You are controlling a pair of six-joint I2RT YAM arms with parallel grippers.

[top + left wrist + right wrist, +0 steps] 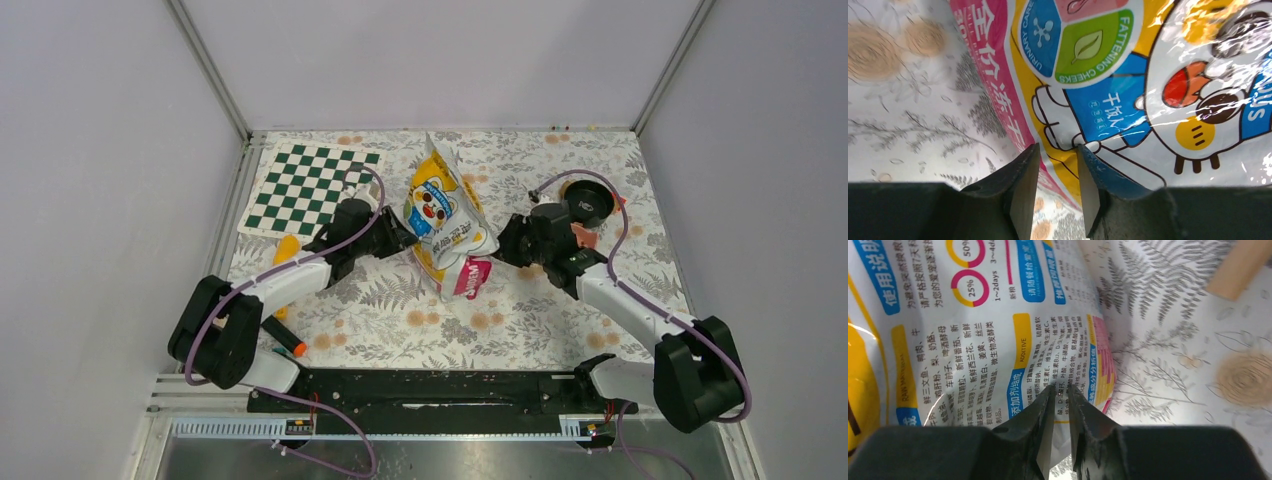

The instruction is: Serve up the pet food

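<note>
The pet food bag [445, 215] stands in the middle of the table, glossy yellow with a cartoon white cat and a blue banner. The pet food itself is hidden inside. My left gripper [405, 238] is at the bag's left side. In the left wrist view the printed bag [1108, 75] fills the upper right of the frame, and its lower edge runs between the jaws of my left gripper [1057, 146], which still show a gap. My right gripper [500, 243] is at the bag's right side. There the bag's text-covered back [973, 340] sits pinched in the narrow slot of my right gripper [1060, 386].
A green-and-white checkered mat [312, 188] lies at the back left. A black bowl [588, 203] sits at the back right behind the right arm. An orange piece [286, 250] and an orange-tipped marker [285, 343] lie near the left arm. A tan wooden piece [1240, 267] lies beyond the bag.
</note>
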